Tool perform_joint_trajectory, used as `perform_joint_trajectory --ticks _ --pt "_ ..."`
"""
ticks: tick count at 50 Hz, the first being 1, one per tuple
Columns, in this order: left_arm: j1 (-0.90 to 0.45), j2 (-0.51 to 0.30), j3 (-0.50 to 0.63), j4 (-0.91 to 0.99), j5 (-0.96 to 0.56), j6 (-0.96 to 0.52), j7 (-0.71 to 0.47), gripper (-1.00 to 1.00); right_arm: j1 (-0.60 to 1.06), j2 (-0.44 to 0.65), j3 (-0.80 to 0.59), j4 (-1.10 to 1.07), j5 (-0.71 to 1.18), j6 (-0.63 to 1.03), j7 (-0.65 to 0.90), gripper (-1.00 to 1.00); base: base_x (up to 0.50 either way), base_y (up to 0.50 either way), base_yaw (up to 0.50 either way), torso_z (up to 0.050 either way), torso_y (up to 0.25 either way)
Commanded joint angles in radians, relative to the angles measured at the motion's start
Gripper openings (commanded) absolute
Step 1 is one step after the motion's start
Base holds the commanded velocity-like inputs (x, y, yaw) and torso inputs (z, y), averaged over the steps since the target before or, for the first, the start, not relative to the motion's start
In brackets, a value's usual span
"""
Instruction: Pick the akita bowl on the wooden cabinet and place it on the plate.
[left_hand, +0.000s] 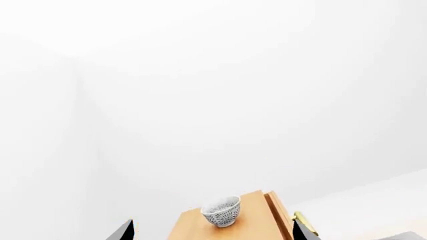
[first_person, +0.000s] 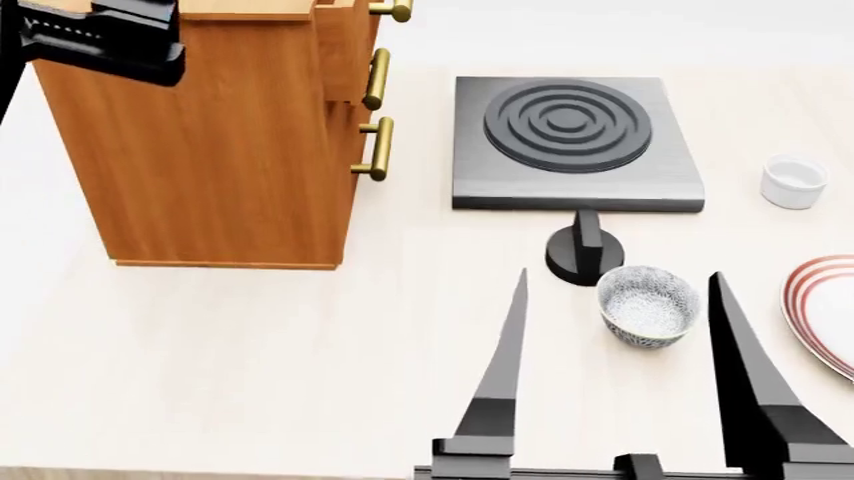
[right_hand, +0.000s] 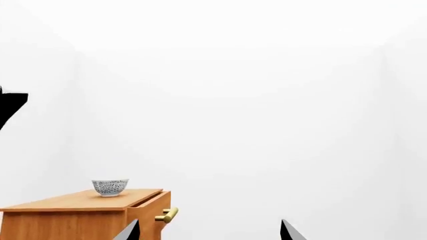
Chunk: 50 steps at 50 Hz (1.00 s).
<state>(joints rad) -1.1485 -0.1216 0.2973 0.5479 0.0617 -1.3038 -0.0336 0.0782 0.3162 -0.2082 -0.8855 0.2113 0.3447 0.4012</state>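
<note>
Bowl (left_hand: 221, 211) sits upright on top of the cabinet (first_person: 214, 150), not yet lifted. Both wrist views confirm it there, nothing touching it. Task barely begun, by my read: grasp, carry and set-down all remain.

Left gripper (first_person: 127, 35) hovers by the cabinet's upper corner; wrist view shows its tips spread wide either side of the cabinet top, bowl just ahead, empty. Right gripper (first_person: 621, 360) low over the counter (first_person: 240, 370), jaws wide, empty; a second speckled bowl (first_person: 649, 305) lies between its fingers in head view.

Plate (first_person: 825, 310) at the counter's right edge, partly cut off, well apart from the cabinet.

Counter pale, smooth. Also on it: dark stove (first_person: 574, 140) with knob (first_person: 583, 255), small white cup (first_person: 793, 181). Walls plain white, featureless.
</note>
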Motion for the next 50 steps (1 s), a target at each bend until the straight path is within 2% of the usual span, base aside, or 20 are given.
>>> perform_joint_trajectory --ticks 1,17,20,23,30,34,40,50 --pt "-0.044 -0.012 -0.004 0.037 -0.011 -0.049 0.012 1.0 -0.006 0.006 0.003 0.009 0.007 -0.019 0.006 1.0 0.0 0.0 0.0 0.0 -0.25" --pt "-0.101 0.009 -0.011 0.102 -0.014 -0.114 0.001 1.0 -0.007 0.014 -0.004 0.015 0.009 -0.03 0.015 1.0 0.0 0.0 0.0 0.0 -0.25" --pt "-0.136 0.05 -0.074 0.092 -0.018 -0.16 -0.004 1.0 -0.01 0.016 -0.005 0.018 0.009 -0.033 0.016 1.0 0.0 0.0 0.0 0.0 0.0" --pt "-0.176 0.038 -0.046 0.07 -0.01 -0.162 -0.014 1.0 -0.009 0.018 -0.004 0.016 0.011 -0.031 0.019 1.0 0.0 0.0 0.0 0.0 0.0" --pt "-0.289 0.035 0.005 -0.123 -0.007 -0.191 -0.024 1.0 -0.01 0.022 -0.004 0.016 0.016 -0.039 0.02 1.0 0.0 0.0 0.0 0.0 0.0" --pt "-0.296 0.037 0.034 -0.172 -0.003 -0.159 -0.038 1.0 -0.003 0.028 -0.004 0.014 0.017 -0.013 0.027 1.0 0.0 0.0 0.0 0.0 0.0" --pt "-0.32 0.066 0.0 -0.256 -0.028 -0.127 -0.028 1.0 -0.008 0.036 -0.019 0.023 0.003 -0.033 0.02 1.0 0.0 0.0 0.0 0.0 0.0" --pt "-0.463 0.093 -0.037 -0.504 -0.07 -0.039 -0.016 1.0 -0.006 0.048 -0.029 0.017 0.002 -0.033 0.016 1.0 0.0 0.0 0.0 0.0 0.0"
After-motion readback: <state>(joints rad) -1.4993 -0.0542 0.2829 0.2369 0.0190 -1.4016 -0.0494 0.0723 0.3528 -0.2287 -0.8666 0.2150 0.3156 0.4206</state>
